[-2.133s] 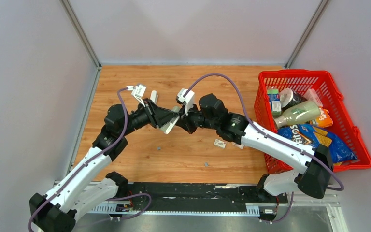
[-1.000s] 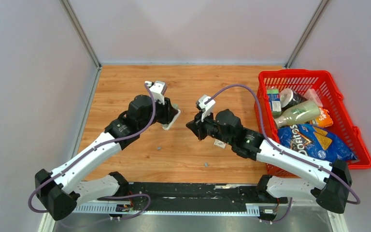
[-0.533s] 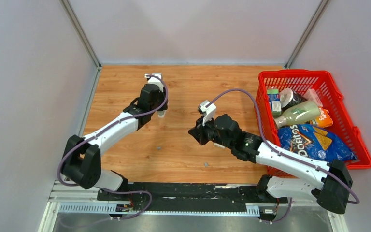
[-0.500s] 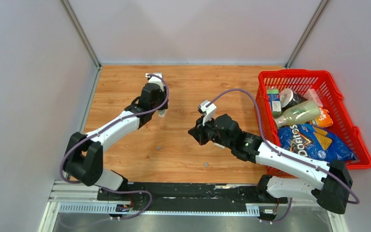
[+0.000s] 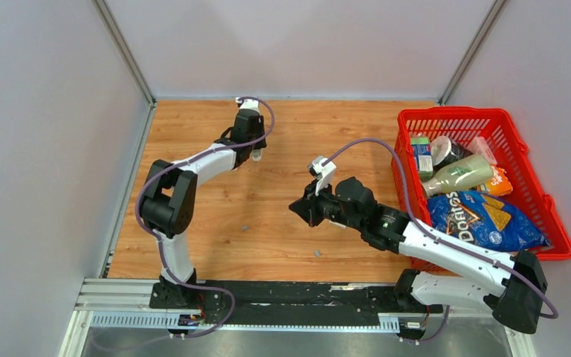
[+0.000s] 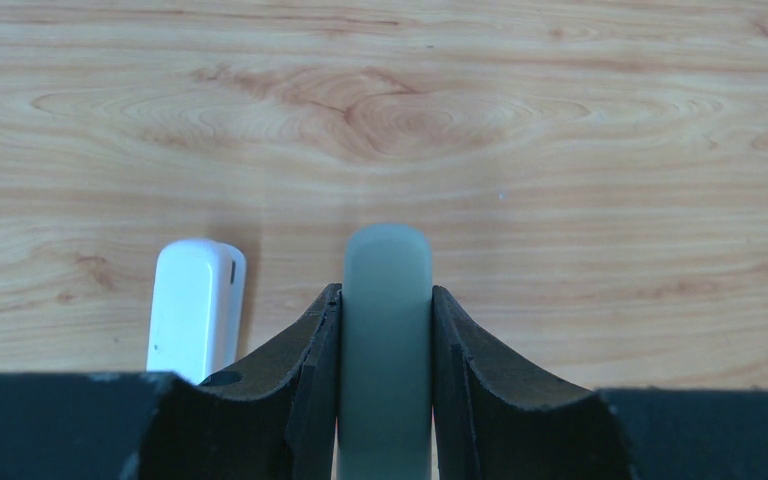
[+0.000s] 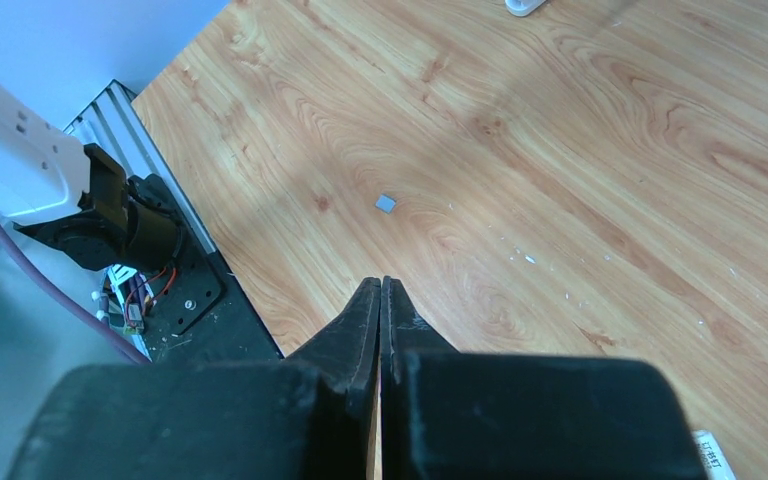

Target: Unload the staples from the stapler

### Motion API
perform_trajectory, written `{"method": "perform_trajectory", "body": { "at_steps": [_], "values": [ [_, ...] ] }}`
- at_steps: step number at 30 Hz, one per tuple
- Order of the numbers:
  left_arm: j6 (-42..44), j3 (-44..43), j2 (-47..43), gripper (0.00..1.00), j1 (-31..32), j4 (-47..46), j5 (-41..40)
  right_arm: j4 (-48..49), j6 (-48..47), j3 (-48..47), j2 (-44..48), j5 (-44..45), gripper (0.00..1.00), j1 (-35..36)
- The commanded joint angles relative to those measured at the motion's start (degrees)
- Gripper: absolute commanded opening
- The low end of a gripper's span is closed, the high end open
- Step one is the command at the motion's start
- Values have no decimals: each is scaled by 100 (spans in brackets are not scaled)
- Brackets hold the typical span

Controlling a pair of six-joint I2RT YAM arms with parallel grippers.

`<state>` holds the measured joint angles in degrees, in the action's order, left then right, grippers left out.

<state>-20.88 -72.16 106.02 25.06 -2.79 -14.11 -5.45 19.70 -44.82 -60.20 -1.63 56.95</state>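
Pale grey stapler sits clamped between the left fingers low over the far side of the wooden surface, with a white piece lying just beside it. The right fingers are pressed together on nothing, above a grey strip of staples lying loose near mid-surface. That strip is tiny and flat, so a pinch could skid it away, and the stapler might tip on release and spill whatever it holds.
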Motion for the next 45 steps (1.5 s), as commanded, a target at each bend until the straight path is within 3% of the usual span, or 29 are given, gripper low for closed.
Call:
{"method": "perform_trajectory", "body": {
  "at_steps": [1, 8, 12, 14, 16, 25, 29, 34, 37, 39, 45],
  "values": [
    [-3, -465, 314, 0, -220, -82, -49, 62, -19, 26, 149, -74, 0, 27],
    [23, -817, 859, 4, -388, 191, 145, 62, -63, -1, 62, -110, 0, 36],
    [40, -817, 991, 14, -414, 208, 215, 62, -54, 17, 35, -92, 0, 27],
    [84, -835, 1026, 25, -423, 252, 216, 62, -54, 17, 9, -83, 0, 27],
    [120, -826, 1053, 29, -423, 252, 224, 71, -54, -1, -35, -74, 0, 27],
    [339, -879, 1219, 43, -423, 525, 356, 88, 25, -9, -176, -127, 0, 36],
    [392, -809, 1237, 54, -423, 534, 356, 71, 51, -18, -167, -118, 0, 36],
    [313, -773, 1115, 57, -423, 595, 409, 27, 86, -27, -167, -92, 4, 27],
    [313, -756, 948, 66, -423, 639, 409, -52, 95, -45, -106, -75, 5, 27],
    [322, -764, 772, 75, -414, 665, 426, -148, 69, -62, -53, 22, 11, 36],
    [278, -563, -18, 76, -414, 727, 567, -605, -107, -176, 158, 584, 34, 36]
  ]
}}
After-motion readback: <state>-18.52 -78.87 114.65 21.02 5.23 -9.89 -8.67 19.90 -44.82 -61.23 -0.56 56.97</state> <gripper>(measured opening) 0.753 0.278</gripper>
